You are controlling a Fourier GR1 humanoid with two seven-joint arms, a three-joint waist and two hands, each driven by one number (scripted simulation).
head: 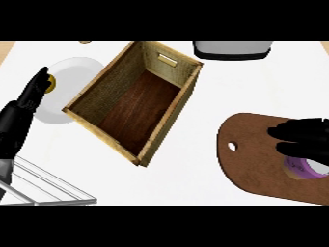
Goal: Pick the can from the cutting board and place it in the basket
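The basket (108, 79) sits in the middle of the counter (195, 159). A plate (74, 72) lies to its left. The left hand (30, 96) rests over the plate's left edge, fingers up. The cutting board (252, 161) lies to the right of the basket and nearer. The can (310, 169) is on the board's right part, and the right hand (313, 140) is over it. A wire rack (46, 185) is at the near left.

Purple can (308, 168); brown cutting board (252, 161)

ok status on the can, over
Right hand over the can, on the cutting board. Left hand open, resting at left by the plate. Nothing between board and basket.
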